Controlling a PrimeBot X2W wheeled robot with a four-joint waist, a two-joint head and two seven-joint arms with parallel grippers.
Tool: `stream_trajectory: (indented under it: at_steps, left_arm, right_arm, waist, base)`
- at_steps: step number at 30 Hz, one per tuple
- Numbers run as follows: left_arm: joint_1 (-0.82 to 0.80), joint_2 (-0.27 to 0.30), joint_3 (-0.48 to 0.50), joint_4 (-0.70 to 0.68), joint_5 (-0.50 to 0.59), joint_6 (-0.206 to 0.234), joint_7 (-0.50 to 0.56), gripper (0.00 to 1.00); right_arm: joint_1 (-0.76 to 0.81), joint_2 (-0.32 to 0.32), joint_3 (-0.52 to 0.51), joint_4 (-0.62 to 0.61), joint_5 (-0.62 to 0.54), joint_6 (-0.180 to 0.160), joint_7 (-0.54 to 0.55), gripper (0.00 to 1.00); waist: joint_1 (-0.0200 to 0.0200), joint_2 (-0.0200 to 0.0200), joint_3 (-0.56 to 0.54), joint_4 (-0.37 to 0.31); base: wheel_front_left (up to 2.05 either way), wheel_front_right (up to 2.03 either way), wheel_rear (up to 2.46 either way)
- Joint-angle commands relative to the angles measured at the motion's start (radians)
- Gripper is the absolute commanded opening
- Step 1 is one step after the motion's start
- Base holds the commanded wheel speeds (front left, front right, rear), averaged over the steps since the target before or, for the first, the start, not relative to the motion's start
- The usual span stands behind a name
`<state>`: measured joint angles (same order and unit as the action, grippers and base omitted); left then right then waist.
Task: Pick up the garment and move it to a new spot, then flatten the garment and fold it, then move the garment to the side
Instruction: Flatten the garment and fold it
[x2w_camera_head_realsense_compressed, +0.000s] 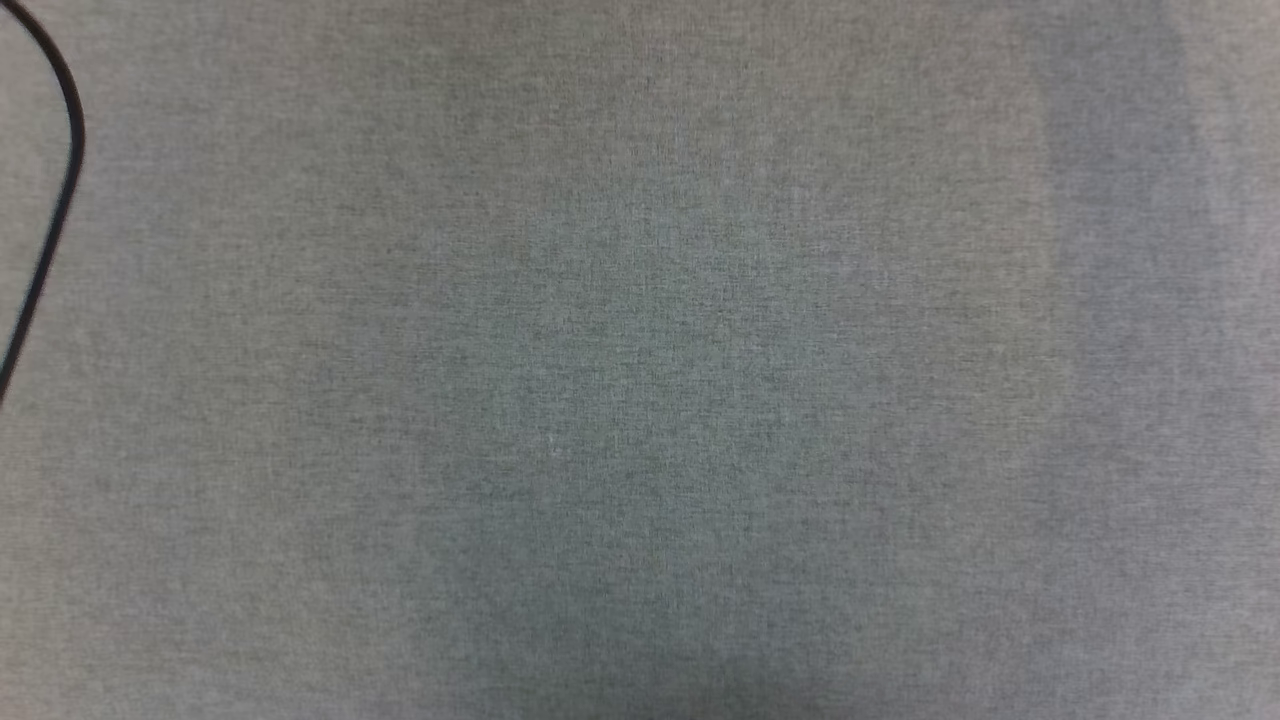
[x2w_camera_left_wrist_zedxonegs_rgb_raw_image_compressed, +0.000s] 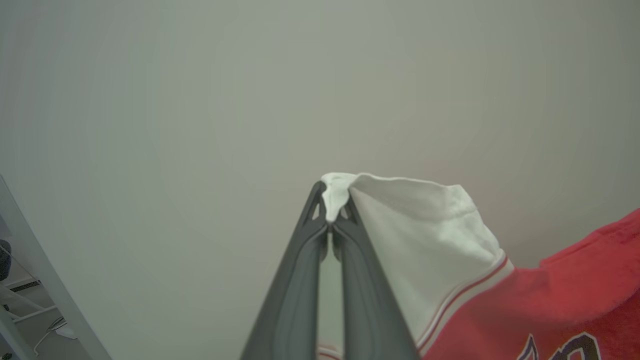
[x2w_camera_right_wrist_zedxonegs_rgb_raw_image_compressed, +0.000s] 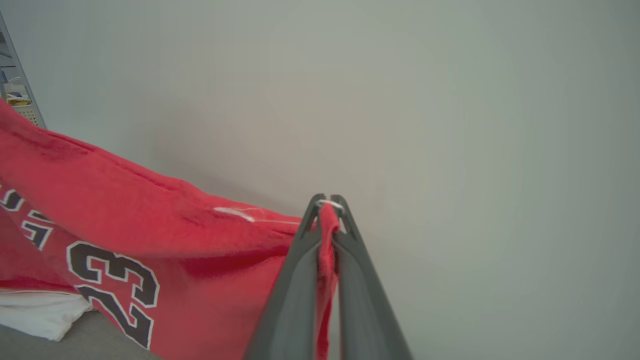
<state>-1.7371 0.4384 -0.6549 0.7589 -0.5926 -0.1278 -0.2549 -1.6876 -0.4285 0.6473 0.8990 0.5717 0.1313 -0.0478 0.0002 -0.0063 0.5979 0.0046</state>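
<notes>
Clamping the white sleeve of the garment (x2w_camera_left_wrist_zedxonegs_rgb_raw_image_compressed: 440, 240) in the left gripper (x2w_camera_left_wrist_zedxonegs_rgb_raw_image_compressed: 331, 220), closed tightly on the cloth. Clamping a red edge of it in the right gripper (x2w_camera_right_wrist_zedxonegs_rgb_raw_image_compressed: 328, 210) in the same way. Holding it spread between both, before a pale wall (x2w_camera_right_wrist_zedxonegs_rgb_raw_image_compressed: 450, 100), with the number 23 showing.

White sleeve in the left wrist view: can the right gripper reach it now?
Probably not: right gripper is shut on the garment's red edge, and left gripper pinches that sleeve.
</notes>
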Motion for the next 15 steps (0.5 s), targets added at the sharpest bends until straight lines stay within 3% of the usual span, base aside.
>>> stream_trajectory:
  at_steps: [1,7,15]
  left_arm:
    - [0.051,0.014,-0.006,-0.012,0.002,-0.003,-0.006,0.0]
    - [0.283,0.043,0.025,-0.12,-0.003,0.004,-0.006,0.0]
    - [0.671,0.083,0.067,-0.271,-0.03,0.063,-0.007,0.0]
  right_arm:
    - [0.041,0.002,0.017,0.0,0.023,-0.001,-0.014,0.0]
    - [0.206,-0.013,0.117,-0.034,0.109,-0.001,-0.045,0.0]
    - [0.469,-0.067,0.238,-0.115,0.216,-0.001,-0.065,0.0]
  waist:
    - [-0.0002,0.0063,-0.035,0.001]
    - [-0.0002,0.0063,-0.131,0.011]
    - [-0.0002,0.0063,-0.27,0.021]
  base:
    - [0.0,0.0,0.0]
    - [0.0,0.0,0.0]
    - [0.0,0.0,0.0]
